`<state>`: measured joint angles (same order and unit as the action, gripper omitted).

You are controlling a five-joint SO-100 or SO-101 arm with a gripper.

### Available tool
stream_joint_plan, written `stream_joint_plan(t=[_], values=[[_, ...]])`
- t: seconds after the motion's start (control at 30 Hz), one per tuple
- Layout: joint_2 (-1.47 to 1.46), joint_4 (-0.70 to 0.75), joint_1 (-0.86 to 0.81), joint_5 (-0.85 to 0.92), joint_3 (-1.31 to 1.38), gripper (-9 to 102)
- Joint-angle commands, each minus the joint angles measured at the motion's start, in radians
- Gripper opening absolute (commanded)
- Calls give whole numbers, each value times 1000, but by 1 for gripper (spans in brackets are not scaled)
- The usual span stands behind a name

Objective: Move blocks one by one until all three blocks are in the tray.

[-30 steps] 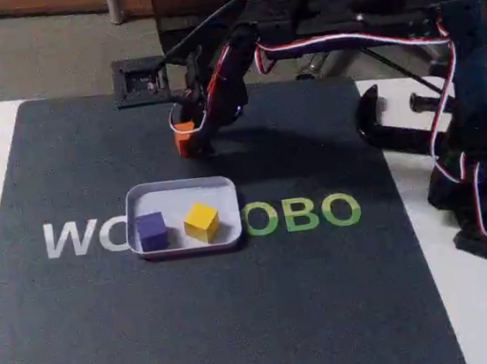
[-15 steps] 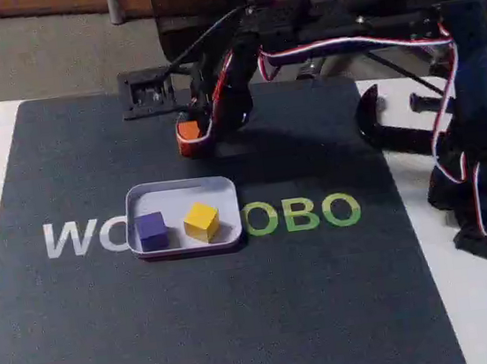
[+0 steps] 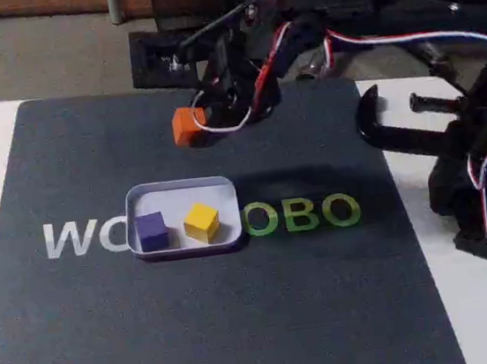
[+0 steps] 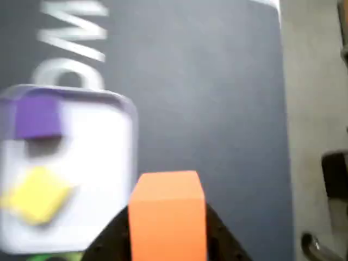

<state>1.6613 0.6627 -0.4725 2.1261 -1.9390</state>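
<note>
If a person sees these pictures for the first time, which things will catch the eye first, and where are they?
The small orange cube stands out most: the black end effector holds it above the dark mat, behind the tray in the fixed view. Next is the shallow pale lavender-white rectangular tray at the mat's centre, over the printed lettering. Inside it, side by side, sit the purple-blue cube and the yellow cube.

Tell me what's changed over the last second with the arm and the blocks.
The claw, shut on the orange block, has lifted it off the mat behind the tray, and the arm has swung a little to the right in the fixed view. The purple block and yellow block stayed put in the tray.
</note>
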Motion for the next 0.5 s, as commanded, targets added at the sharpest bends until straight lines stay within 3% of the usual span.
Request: stream_joint_plan(t=[0.0, 0.4, 0.47], values=[[48, 0, 41, 11, -2, -8], [-135, -28, 117, 86, 87, -8], [-155, -28, 115, 91, 101, -2]])
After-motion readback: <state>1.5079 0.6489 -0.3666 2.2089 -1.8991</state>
